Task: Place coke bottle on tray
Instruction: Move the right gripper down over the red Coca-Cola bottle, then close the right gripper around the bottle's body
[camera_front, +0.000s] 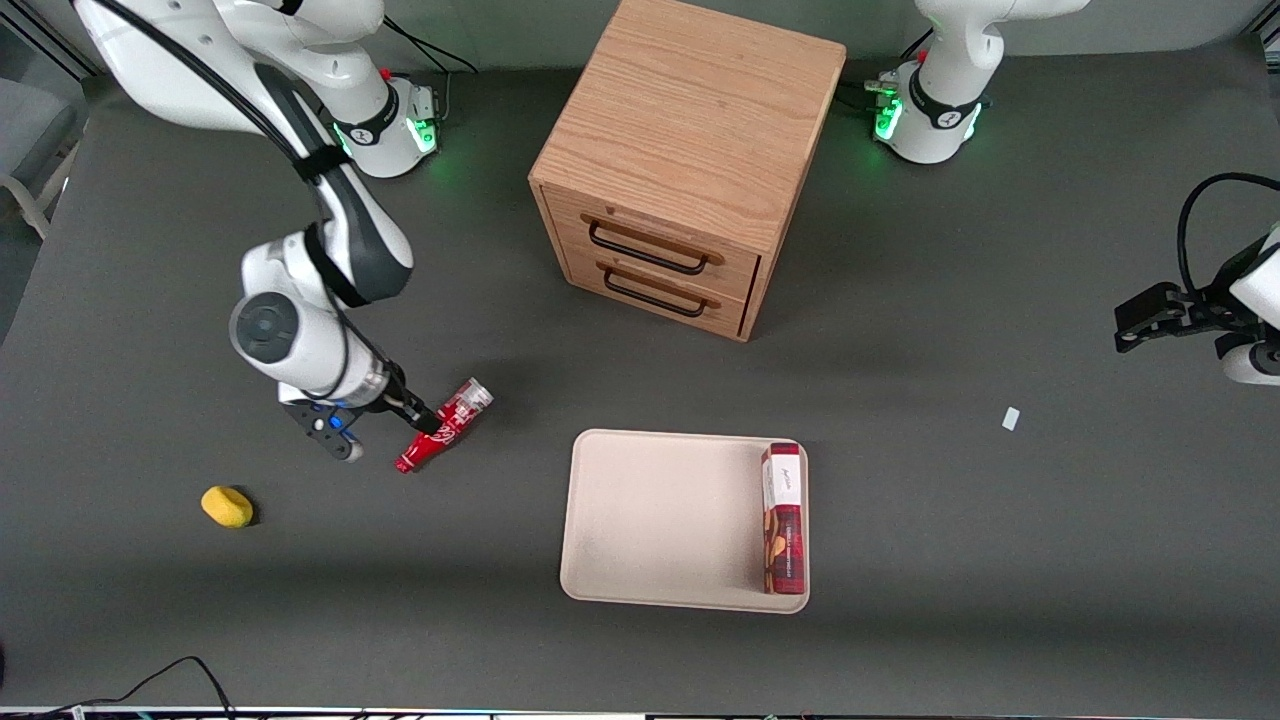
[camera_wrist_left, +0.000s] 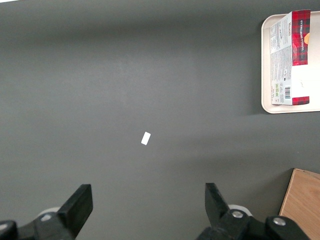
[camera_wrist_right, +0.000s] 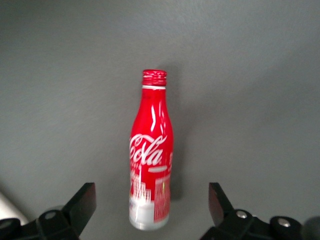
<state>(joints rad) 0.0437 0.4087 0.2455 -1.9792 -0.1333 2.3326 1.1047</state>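
Note:
The coke bottle is slim and red with white script. It lies on its side on the dark table, off the tray, toward the working arm's end. Its silvery base points toward the drawer cabinet. My right gripper hangs over it, open and empty. In the right wrist view the bottle lies lengthwise between the spread fingers of the gripper, its base level with them and touching neither. The beige tray lies near the middle of the table, nearer the front camera than the cabinet; it also shows in the left wrist view.
A red-and-white box lies in the tray along its edge toward the parked arm. A wooden two-drawer cabinet stands farther from the camera. A yellow lump lies near the gripper. A white scrap lies toward the parked arm.

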